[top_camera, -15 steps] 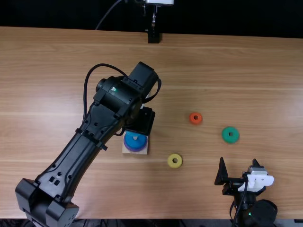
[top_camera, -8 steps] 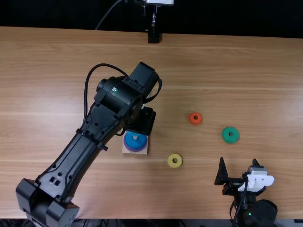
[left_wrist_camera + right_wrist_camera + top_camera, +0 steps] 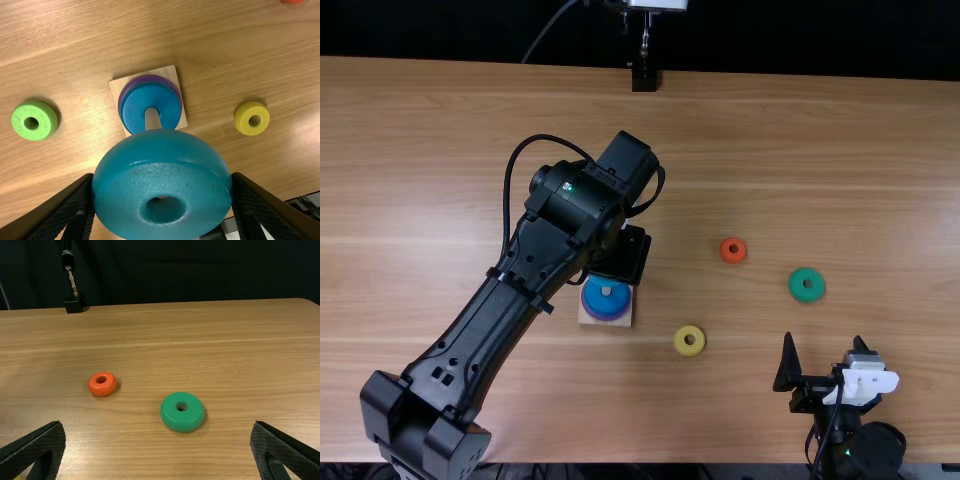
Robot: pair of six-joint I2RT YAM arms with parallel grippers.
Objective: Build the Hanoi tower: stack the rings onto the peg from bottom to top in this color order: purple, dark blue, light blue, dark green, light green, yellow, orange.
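My left gripper point(image 3: 620, 256) is over the far side of the wooden peg base point(image 3: 622, 322). The purple ring point(image 3: 150, 78) lies on that base with the dark blue ring point(image 3: 136, 107) on top, both around the peg point(image 3: 152, 119). In the left wrist view my left gripper point(image 3: 162, 184) is shut on the light blue ring point(image 3: 160, 150), held above the table, overlapping the view of the peg's upper part. Open and holding nothing, my right gripper point(image 3: 824, 340) stands at the near right; in its wrist view the right gripper point(image 3: 157, 426) has its fingers wide apart.
Loose on the table lie the yellow ring point(image 3: 690, 341), orange ring point(image 3: 733, 250) and dark green ring point(image 3: 807, 285), right of the base. A light green ring point(image 3: 34, 120) lies on the base's other side from the yellow one. A black stand point(image 3: 645, 78) is at the far edge.
The left arm has shifted slightly to the right in the top view. The right arm, the base and the loose rings look unmoved.
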